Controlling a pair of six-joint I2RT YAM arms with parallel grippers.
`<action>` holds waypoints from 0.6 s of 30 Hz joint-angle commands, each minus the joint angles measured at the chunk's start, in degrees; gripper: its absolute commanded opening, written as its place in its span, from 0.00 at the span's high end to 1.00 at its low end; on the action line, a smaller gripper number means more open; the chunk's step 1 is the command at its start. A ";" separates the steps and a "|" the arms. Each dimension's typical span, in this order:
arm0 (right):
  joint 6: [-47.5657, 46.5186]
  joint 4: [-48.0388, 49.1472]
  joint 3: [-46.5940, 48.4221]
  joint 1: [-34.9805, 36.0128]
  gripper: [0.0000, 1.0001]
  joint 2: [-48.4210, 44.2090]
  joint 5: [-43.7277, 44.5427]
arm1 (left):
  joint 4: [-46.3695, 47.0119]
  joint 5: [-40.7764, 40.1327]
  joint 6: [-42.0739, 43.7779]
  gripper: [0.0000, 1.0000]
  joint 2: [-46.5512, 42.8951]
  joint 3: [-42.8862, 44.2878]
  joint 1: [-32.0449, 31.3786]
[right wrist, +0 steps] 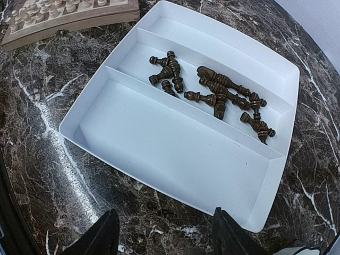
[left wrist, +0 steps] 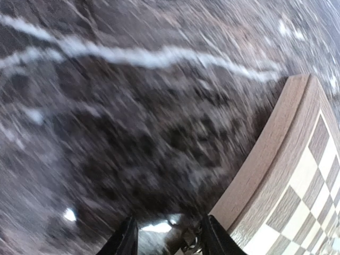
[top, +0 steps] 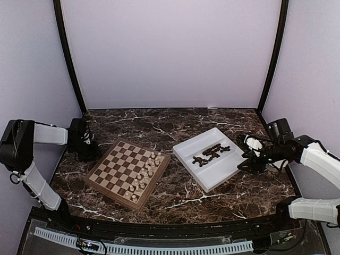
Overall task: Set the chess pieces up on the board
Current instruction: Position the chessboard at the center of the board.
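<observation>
The marble table (top: 175,125) carries the board (top: 119,167) at left centre, turned at an angle. A white tray (top: 212,180) with three compartments is set just to its right, apart from it. The dark chess pieces (right wrist: 218,90) are lying on their sides in the tray's middle compartment (none is on the board). Cream pieces (top: 146,170) are standing along the board's right side. The right gripper (right wrist: 167,236) is held above the tray's right edge, jaws spread wide, nothing held or touched. The left gripper (left wrist: 169,241) is held low beside the board's far-left edge. Its fingers (left wrist: 127,239) are parted, and nothing is seen clamped (the view is blurred).
</observation>
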 commanded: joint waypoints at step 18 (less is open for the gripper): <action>0.20 0.29 0.94 0.74 0.39 0.99 -0.09 | -11.42 1.71 -14.35 0.52 -20.39 -15.68 -17.17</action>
